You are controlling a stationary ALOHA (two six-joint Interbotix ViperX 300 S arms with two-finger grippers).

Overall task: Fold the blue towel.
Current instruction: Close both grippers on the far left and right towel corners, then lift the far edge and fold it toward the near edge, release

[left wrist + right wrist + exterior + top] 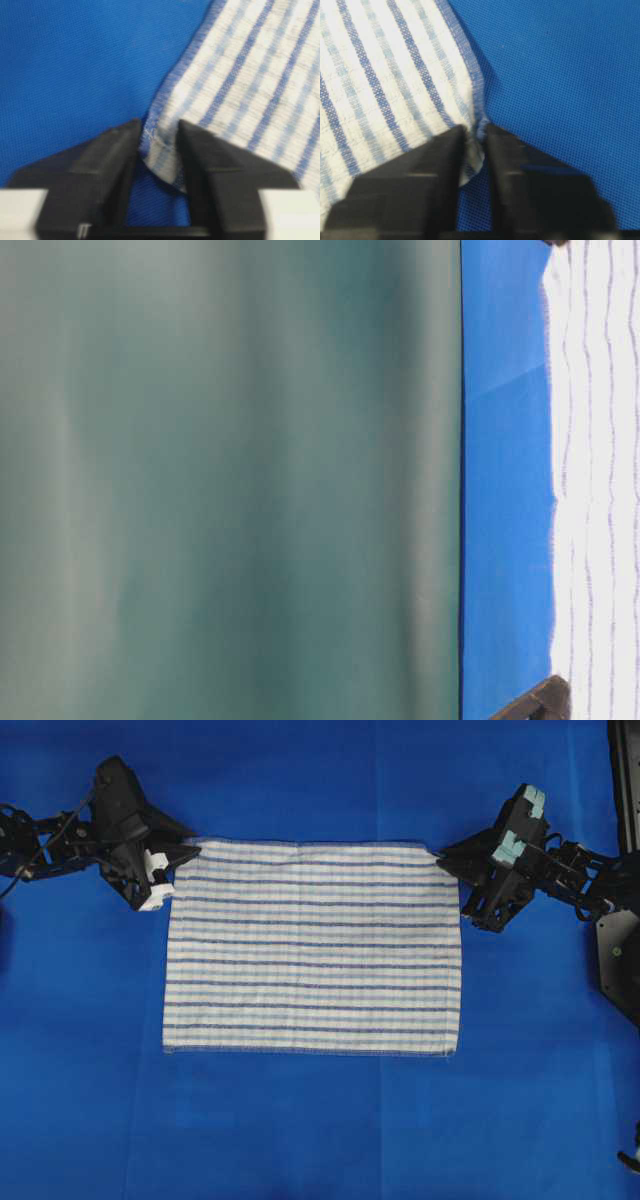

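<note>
Presently, your items from left to right. Left gripper (185, 853): at the towel's far left corner, its fingers (112, 150) clenched on that corner, which puckers up between them in your left wrist view. Blue towel (312, 948): white with blue stripes, spread flat and unfolded at the middle of the tabletop (300, 1130), which is covered by a plain blue sheet. Right gripper (447, 853): at the far right corner, fingers (515, 165) pinched tight on the hem, a small fold of cloth caught between them.
</note>
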